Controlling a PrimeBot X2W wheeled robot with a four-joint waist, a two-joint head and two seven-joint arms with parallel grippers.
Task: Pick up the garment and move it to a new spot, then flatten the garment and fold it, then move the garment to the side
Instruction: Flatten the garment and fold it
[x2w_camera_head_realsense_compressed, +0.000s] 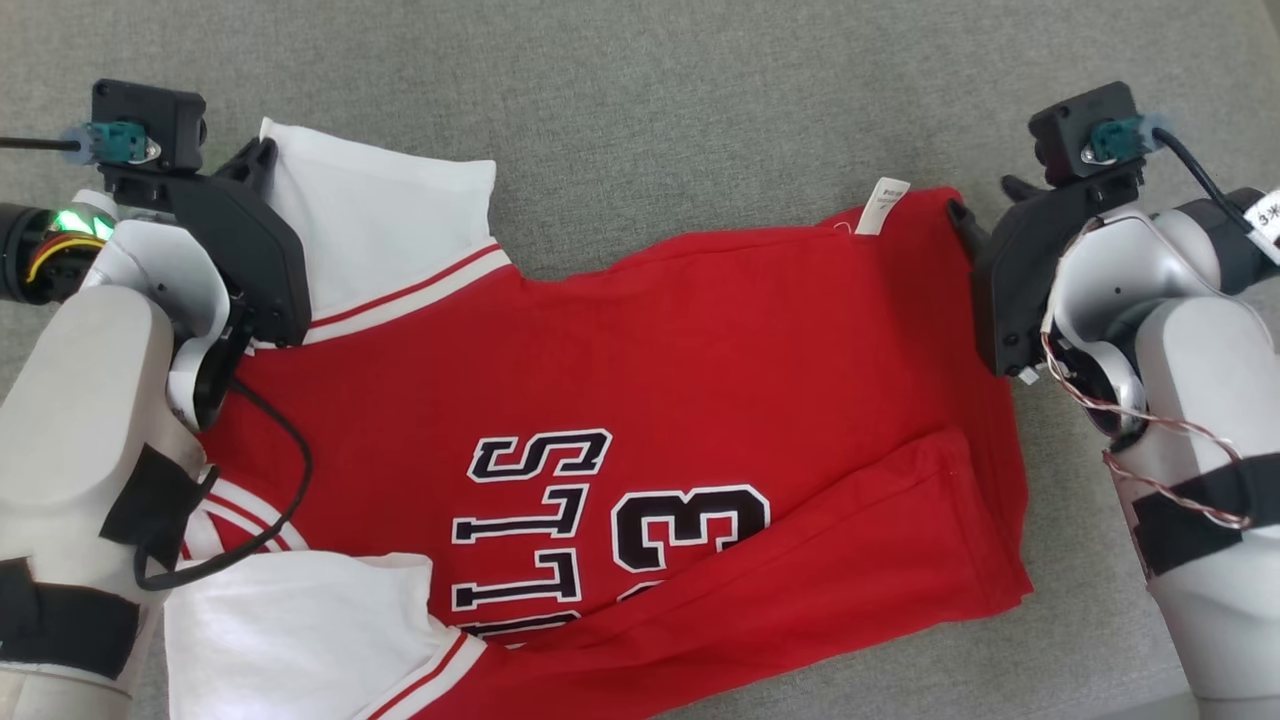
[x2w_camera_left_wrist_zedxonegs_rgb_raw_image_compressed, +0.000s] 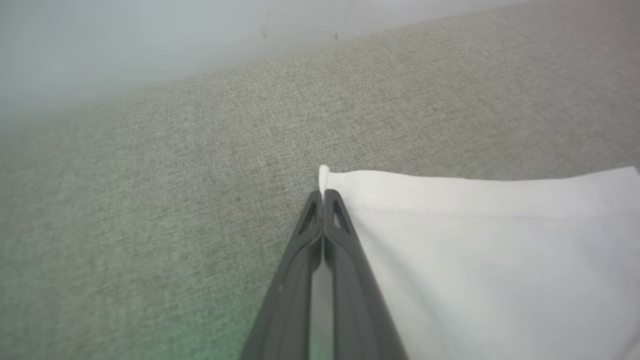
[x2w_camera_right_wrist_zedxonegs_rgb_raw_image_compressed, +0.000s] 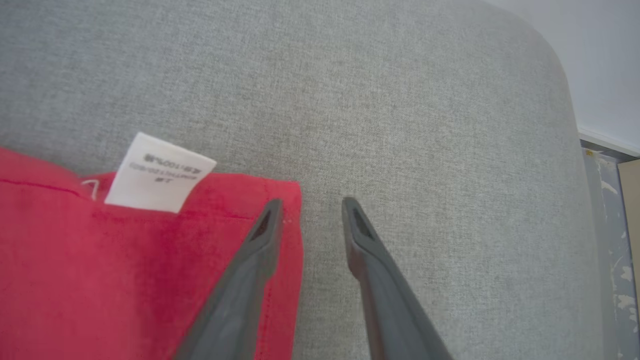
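Note:
The garment (x2w_camera_head_realsense_compressed: 640, 400) is a red jersey with white sleeves and black lettering, spread on a grey fabric surface. My left gripper (x2w_camera_head_realsense_compressed: 262, 150) is at the far corner of the upper white sleeve (x2w_camera_head_realsense_compressed: 380, 220). In the left wrist view its fingers (x2w_camera_left_wrist_zedxonegs_rgb_raw_image_compressed: 322, 197) are pressed together on the sleeve's corner (x2w_camera_left_wrist_zedxonegs_rgb_raw_image_compressed: 324, 175). My right gripper (x2w_camera_head_realsense_compressed: 985, 200) stands open at the jersey's far right hem corner. In the right wrist view, the right gripper (x2w_camera_right_wrist_zedxonegs_rgb_raw_image_compressed: 310, 205) straddles the red cloth's (x2w_camera_right_wrist_zedxonegs_rgb_raw_image_compressed: 125, 260) edge, one finger over the cloth and one over the grey surface. A white label (x2w_camera_right_wrist_zedxonegs_rgb_raw_image_compressed: 160, 172) sticks out beside it.
The grey fabric surface (x2w_camera_head_realsense_compressed: 650, 120) stretches beyond the jersey. A pale wall (x2w_camera_left_wrist_zedxonegs_rgb_raw_image_compressed: 150, 40) rises behind it in the left wrist view. The surface's rounded edge and a strip of floor (x2w_camera_right_wrist_zedxonegs_rgb_raw_image_compressed: 605, 240) appear at the right of the right wrist view. A second white sleeve (x2w_camera_head_realsense_compressed: 300, 630) lies near me.

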